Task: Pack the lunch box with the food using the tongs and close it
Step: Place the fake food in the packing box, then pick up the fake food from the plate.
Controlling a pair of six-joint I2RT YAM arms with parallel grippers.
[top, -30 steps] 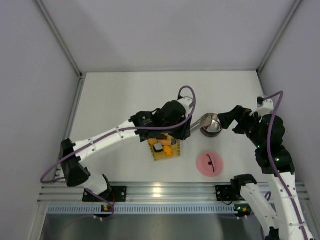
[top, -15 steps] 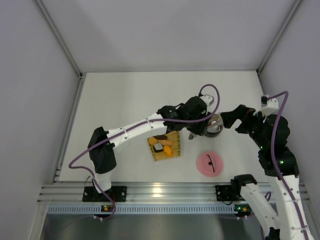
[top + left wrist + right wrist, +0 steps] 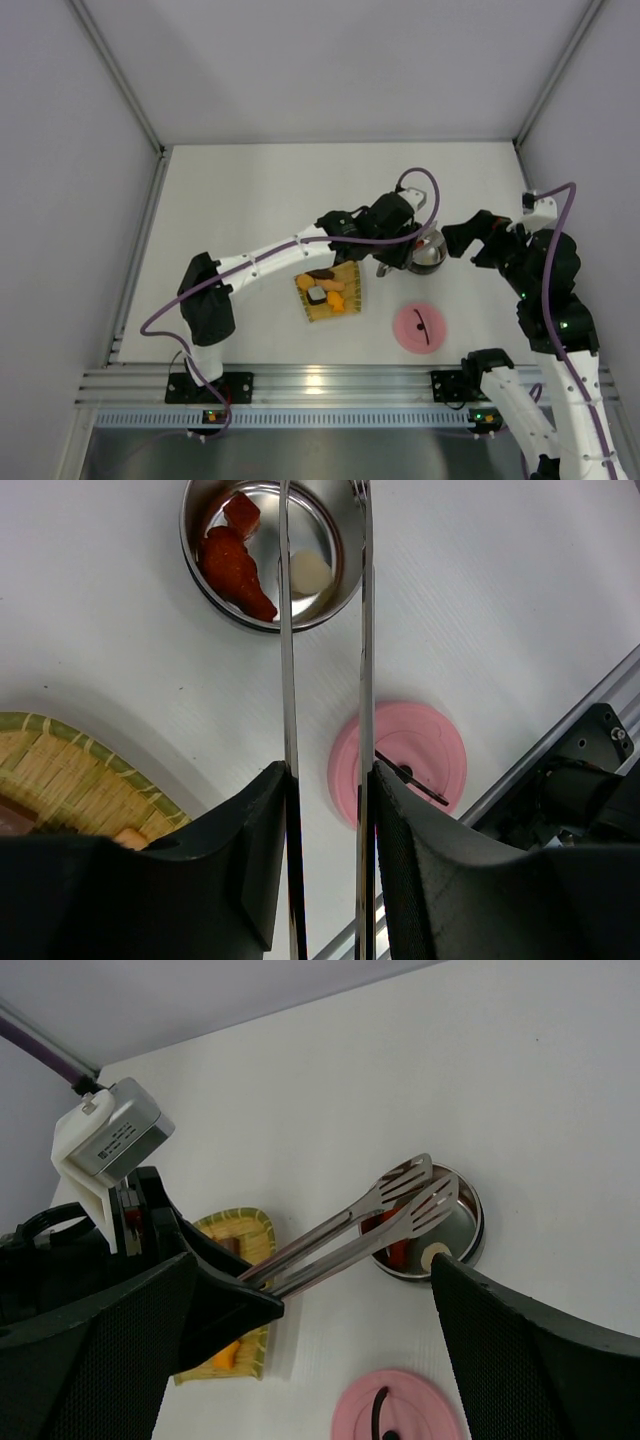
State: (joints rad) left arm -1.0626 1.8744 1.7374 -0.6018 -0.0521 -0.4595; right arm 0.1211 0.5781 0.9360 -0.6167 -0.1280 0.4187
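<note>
Left wrist view: my left gripper grips the tongs, tips parted over the lunch box holding 3 pieces of food, likely to drop one, my right gripper wide open alongside

The left gripper reaches in from the lower left and hangs over the left rim of the lunch box, right of centre. The right gripper sits just right of the pot. The pink lid lies apart below it. Left of the lid, the yellow tray carries the food.
</note>
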